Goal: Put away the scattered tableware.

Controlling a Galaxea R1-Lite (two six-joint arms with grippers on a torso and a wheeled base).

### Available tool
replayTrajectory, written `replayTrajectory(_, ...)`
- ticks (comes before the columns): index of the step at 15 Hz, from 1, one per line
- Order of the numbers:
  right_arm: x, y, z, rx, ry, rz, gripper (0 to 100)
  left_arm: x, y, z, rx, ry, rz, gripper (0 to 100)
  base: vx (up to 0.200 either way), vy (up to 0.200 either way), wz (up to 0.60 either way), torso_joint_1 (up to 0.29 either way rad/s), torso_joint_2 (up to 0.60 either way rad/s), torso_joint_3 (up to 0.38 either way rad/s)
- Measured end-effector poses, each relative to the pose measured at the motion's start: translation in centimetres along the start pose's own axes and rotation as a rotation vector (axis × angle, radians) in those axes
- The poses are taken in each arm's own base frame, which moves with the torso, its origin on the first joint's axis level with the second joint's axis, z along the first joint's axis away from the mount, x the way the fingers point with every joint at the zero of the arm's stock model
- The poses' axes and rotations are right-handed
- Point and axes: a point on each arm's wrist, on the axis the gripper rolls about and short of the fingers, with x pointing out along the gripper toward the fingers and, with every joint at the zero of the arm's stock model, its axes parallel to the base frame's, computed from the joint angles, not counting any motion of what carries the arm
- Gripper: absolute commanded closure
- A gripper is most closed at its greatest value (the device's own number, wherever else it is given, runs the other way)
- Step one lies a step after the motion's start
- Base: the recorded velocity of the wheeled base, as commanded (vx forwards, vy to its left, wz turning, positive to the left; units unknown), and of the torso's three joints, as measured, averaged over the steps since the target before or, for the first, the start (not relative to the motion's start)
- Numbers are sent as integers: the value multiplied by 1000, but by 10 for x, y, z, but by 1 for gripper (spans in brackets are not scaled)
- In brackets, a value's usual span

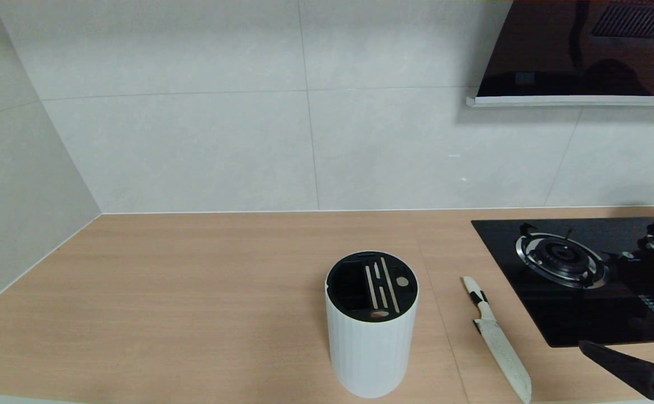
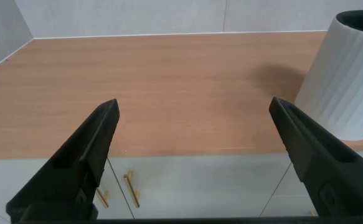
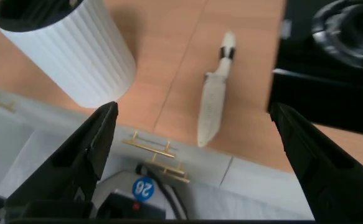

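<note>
In the head view a knife [image 1: 495,336] lies flat on the bench [image 1: 192,292]. It is between a white ribbed holder [image 1: 371,342] with slots in its dark top and the black hob [image 1: 579,280], and it touches neither. Its handle points toward the wall and its blade toward the bench edge.

In the left wrist view the left end effector [image 2: 193,102] has its fingers wide apart and empty, above the bench edge, with the holder at one side.

In the right wrist view the right end effector [image 3: 192,112] is also spread apart and empty, above the knife. I judge the knife stiff, light and rather smooth, and hard to lift because it lies flat. The handle [image 3: 226,50] seems the better place to grip, as this leaves the blade free for a slot.
</note>
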Motion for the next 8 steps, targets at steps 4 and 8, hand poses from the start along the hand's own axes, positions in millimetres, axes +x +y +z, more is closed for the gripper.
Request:
replayTrajectory(4, 51, -6, 5, -7, 43, -26, 0, 0, 0, 0, 0, 0, 0, 0, 0, 0, 0, 0, 0, 0)
replayTrajectory(8, 100, -6, 5, -26, 124, -111, 0, 0, 0, 0, 0, 0, 0, 0, 0, 0, 0, 0, 0, 0)
